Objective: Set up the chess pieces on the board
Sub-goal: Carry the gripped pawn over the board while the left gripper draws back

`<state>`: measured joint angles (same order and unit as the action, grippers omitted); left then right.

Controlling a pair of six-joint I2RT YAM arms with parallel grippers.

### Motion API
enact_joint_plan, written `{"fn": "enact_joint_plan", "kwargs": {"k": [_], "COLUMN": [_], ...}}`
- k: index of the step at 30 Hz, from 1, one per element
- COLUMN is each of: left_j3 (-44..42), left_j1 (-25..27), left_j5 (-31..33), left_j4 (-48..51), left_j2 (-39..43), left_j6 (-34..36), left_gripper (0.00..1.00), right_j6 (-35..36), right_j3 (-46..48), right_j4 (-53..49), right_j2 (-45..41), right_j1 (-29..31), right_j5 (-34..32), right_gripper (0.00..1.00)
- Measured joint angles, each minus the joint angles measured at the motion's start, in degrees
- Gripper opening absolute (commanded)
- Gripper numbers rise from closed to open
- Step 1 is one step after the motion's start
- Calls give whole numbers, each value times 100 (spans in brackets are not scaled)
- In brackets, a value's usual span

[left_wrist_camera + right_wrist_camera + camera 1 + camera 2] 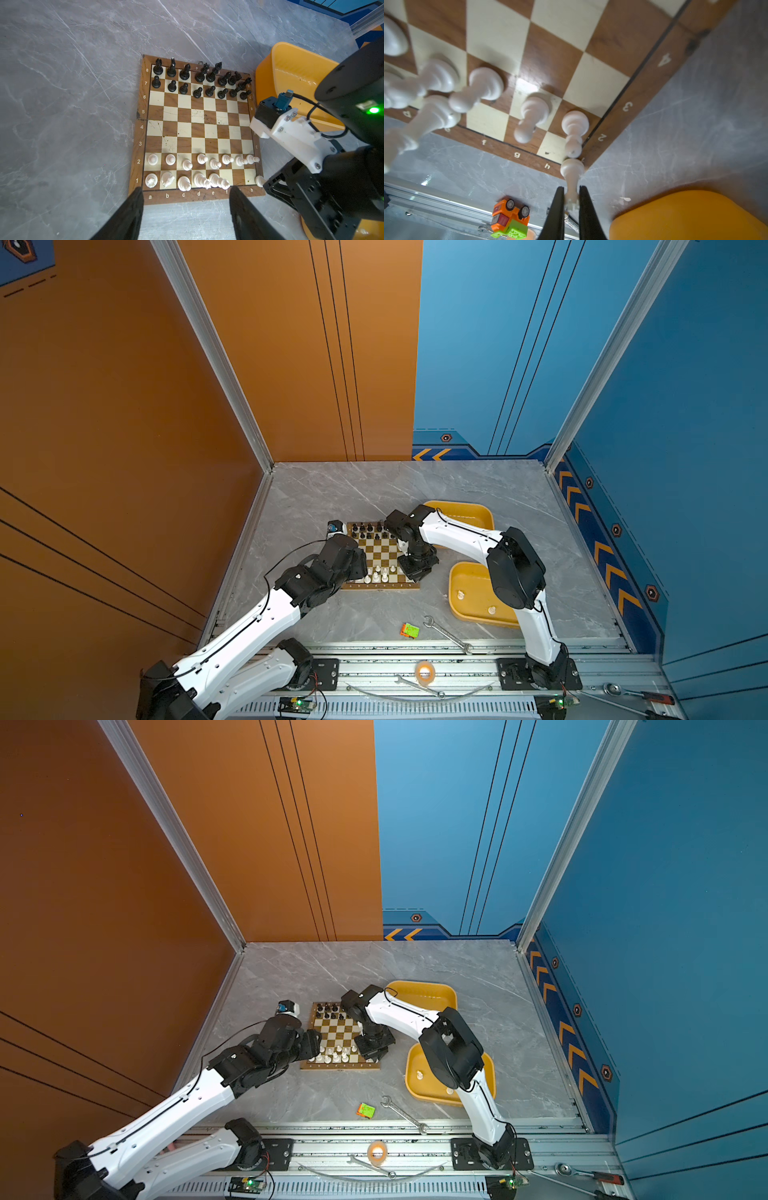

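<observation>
The board [197, 128] lies on the grey table, seen in both top views [380, 549] [336, 1031]. Black chess pieces [199, 83] fill its two far rows. White chess pieces [199, 164] fill the second row and part of the nearest row; the three squares nearest the right corner are bare. My right gripper [571, 193] is shut on the top of a white piece [572, 168], whose base sits at the board's h1 corner, over the border. My left gripper [186, 191] hangs open above the board's near edge, nothing between its fingers.
A yellow tray [469, 593] right of the board holds two white pieces [460, 594]. Another yellow tray [461, 510] stands behind the right arm. A toy car [410, 630] and a wrench [446, 635] lie near the front rail.
</observation>
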<state>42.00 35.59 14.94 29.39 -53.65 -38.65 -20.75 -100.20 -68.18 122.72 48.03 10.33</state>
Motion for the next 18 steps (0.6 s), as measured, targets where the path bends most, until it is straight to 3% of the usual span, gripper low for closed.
{"fn": "enact_joint_plan", "kwargs": {"k": [14,18], "left_j3": [-118,-170], "left_j1": [-258,-313], "left_j5": [-107,-151], "left_j4": [46,48], "left_j2": [184,251], "left_j6": [4,7], "left_gripper": [67,67], "right_j6": [-2,-9], "right_j3": [-407,-415], "right_j4": [-181,-243], "right_j2": [278,278], "right_j1": [4,15], "right_j5": [-2,-2], "right_gripper": [9,21]}}
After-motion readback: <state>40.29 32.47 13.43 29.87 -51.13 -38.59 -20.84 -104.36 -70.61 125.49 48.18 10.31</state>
